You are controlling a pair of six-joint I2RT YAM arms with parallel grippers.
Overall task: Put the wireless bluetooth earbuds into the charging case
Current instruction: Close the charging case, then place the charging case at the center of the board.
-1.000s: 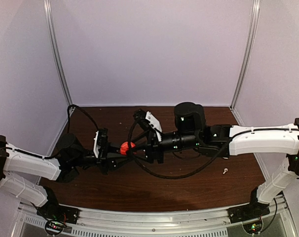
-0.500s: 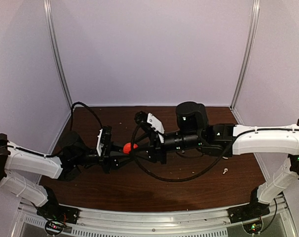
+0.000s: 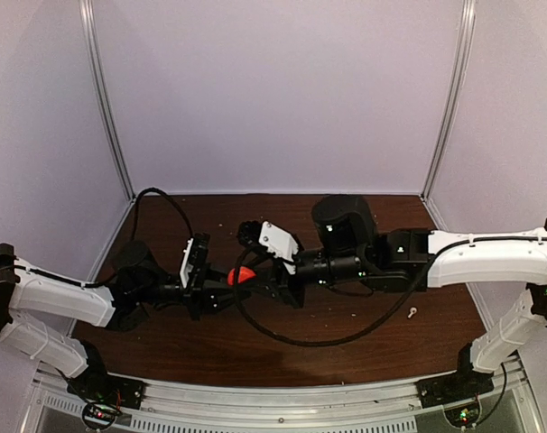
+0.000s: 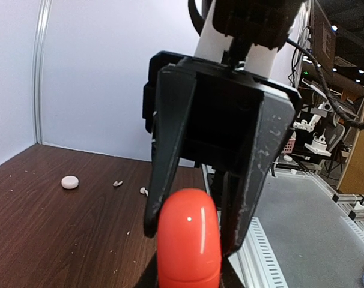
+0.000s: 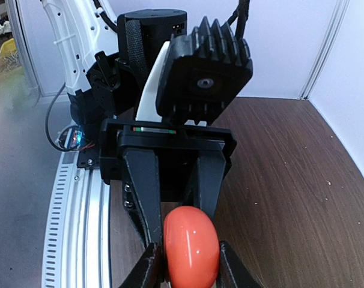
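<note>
A red-orange round charging case (image 3: pixel 244 275) hangs above the table between my two grippers, closed as far as I can see. My left gripper (image 3: pixel 235 283) comes from the left and my right gripper (image 3: pixel 254 279) from the right, tips meeting at the case. In the left wrist view the case (image 4: pixel 188 240) fills the bottom between my left gripper (image 4: pixel 191 277) tips, with the right gripper's fingers (image 4: pixel 164 180) flanking it. In the right wrist view my right gripper (image 5: pixel 190 267) clamps the case (image 5: pixel 191 246). White earbuds (image 4: pixel 117 183) lie on the table; another (image 3: pixel 412 312) lies at the right.
A small white round object (image 4: pixel 69 182) lies on the dark wooden table (image 3: pixel 210 343) beneath the right arm. A black cable (image 3: pixel 292 338) loops over the table under the right arm. White walls enclose three sides; a metal rail (image 3: pixel 282 401) runs along the near edge.
Both grippers and the red-orange case have shifted slightly right and toward the near edge. The right wrist has turned, and its cable loop has dropped lower.
</note>
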